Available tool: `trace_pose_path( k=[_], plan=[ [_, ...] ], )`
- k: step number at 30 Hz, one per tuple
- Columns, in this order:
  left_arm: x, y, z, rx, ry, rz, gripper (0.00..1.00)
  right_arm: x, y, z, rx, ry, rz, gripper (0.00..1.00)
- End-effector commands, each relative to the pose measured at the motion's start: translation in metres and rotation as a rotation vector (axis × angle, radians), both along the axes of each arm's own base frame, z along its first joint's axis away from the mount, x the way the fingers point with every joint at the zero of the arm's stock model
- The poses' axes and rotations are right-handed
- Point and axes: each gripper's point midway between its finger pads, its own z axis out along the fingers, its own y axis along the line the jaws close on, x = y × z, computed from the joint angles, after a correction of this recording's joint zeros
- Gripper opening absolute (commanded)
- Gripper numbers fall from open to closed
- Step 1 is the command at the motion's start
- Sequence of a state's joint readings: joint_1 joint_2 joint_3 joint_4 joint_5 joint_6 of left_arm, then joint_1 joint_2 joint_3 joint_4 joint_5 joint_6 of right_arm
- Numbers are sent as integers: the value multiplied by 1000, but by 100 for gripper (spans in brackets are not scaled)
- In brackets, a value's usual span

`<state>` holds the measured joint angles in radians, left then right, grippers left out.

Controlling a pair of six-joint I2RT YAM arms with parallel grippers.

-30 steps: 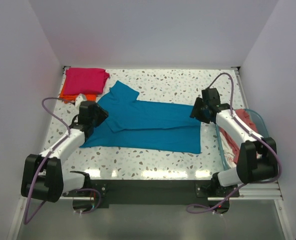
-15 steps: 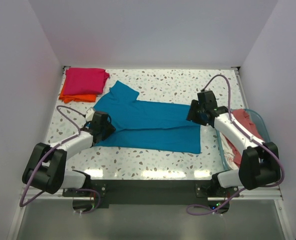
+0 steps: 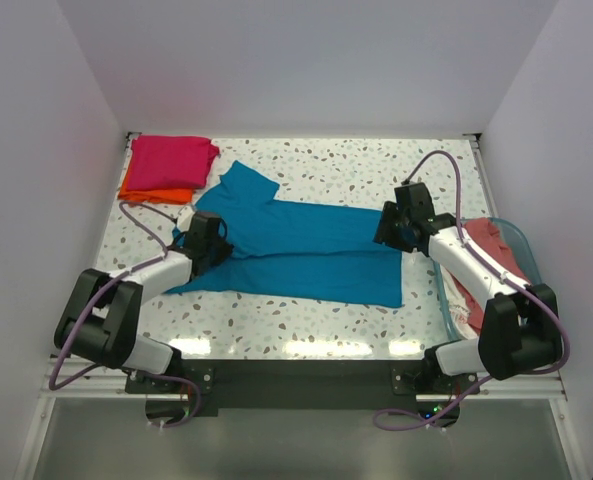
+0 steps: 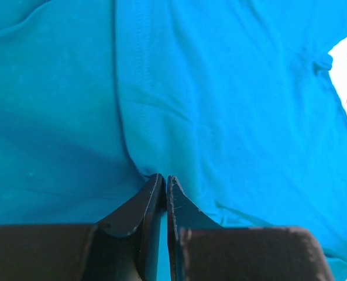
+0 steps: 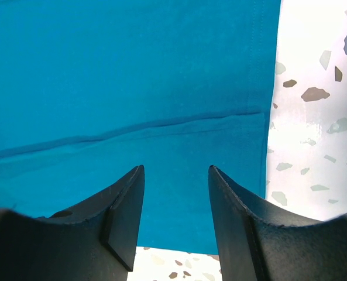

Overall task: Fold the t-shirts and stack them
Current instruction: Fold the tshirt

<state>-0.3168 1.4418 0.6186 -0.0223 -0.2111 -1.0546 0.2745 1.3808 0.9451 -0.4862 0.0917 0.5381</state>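
Observation:
The teal t-shirt (image 3: 306, 250) lies spread across the middle of the table, partly folded lengthwise. My left gripper (image 3: 214, 243) is at its left end, near the sleeve. In the left wrist view the jaws (image 4: 164, 179) are shut and pinch a pucker of teal cloth (image 4: 232, 105). My right gripper (image 3: 388, 228) is open just above the shirt's right hem. In the right wrist view it (image 5: 176, 171) is empty over the teal cloth (image 5: 132, 76). The magenta t-shirt (image 3: 172, 158) lies folded on the orange t-shirt (image 3: 154, 193) at the back left. The salmon t-shirt (image 3: 488, 248) lies in the basket.
The clear blue-tinted basket (image 3: 524, 243) stands at the table's right edge, beside the right arm. White walls close in the table at the back and on both sides. Speckled tabletop (image 3: 336, 165) shows behind the teal shirt and along the front edge (image 3: 276, 320).
My left gripper has moved right and towards me from the sleeve onto the teal shirt's left part, shifting the cloth there. My right gripper has shifted slightly left over the hem.

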Motion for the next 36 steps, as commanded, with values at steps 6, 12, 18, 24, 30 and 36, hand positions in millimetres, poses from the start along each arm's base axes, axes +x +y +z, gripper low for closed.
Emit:
trace_pose_path(
  k=[6, 12, 18, 24, 30, 36],
  plan=[
    [31, -14, 29, -19, -110, -34, 0, 4, -2, 11, -12, -44, -7, 51],
    [66, -25, 49, -11, -158, -63, 0, 5, -3, 8, -21, -37, -5, 51],
    [96, -32, 57, 18, -176, -86, 1, 15, -6, 2, -50, -29, -8, 53],
    [131, -15, 91, 60, -289, -87, 55, 39, -13, 1, -61, -34, -37, 59],
    [200, 13, 122, 224, -347, -138, 56, 77, -13, -7, -57, -29, -52, 60],
    [268, 17, 96, 418, -294, -322, 51, 113, -18, -10, -41, -47, -75, 59]
  ],
)
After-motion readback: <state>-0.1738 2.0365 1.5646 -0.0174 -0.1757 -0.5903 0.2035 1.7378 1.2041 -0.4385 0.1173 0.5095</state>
